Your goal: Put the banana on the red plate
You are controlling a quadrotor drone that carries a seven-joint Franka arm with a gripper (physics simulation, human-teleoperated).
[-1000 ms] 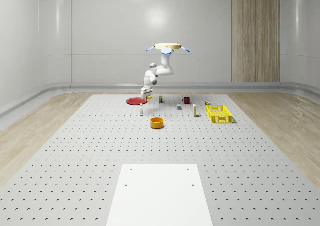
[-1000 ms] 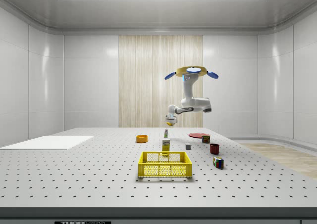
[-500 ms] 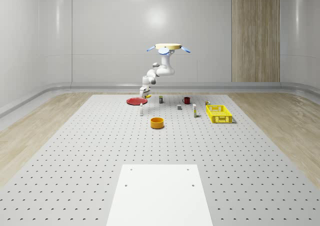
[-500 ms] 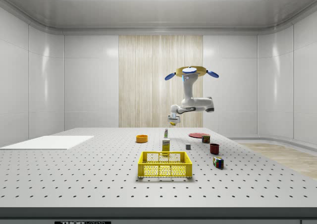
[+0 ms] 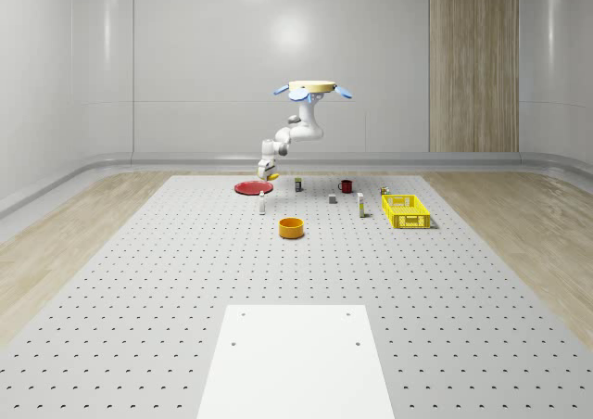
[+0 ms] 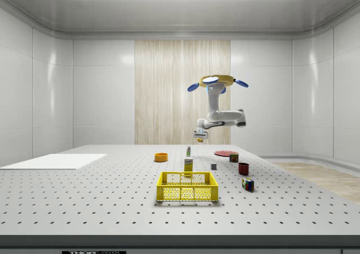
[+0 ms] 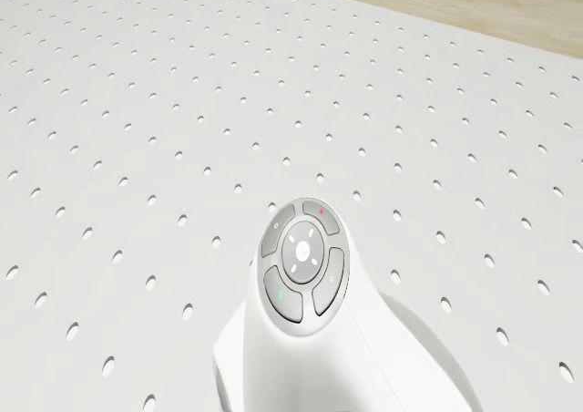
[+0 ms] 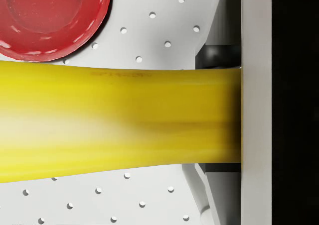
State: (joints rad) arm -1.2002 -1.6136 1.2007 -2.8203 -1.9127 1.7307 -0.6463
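Gripper (image 5: 267,171) pinching the banana (image 8: 119,120), carried in the air beside the red plate (image 5: 251,188), not yet over it, on the side nearer the whole-scene camera. In the wrist view the banana crosses between the gripper's fingers, with the plate partly visible beyond it on the perforated table (image 5: 185,280). Arm bent, reaching down from the drone (image 5: 312,88), which hovers high over the table, beyond the plate toward the whole-scene view's right. Orange bowl (image 5: 292,227) sits on the table nearer the camera than the plate; yellow basket (image 5: 406,211) well apart from the plate.
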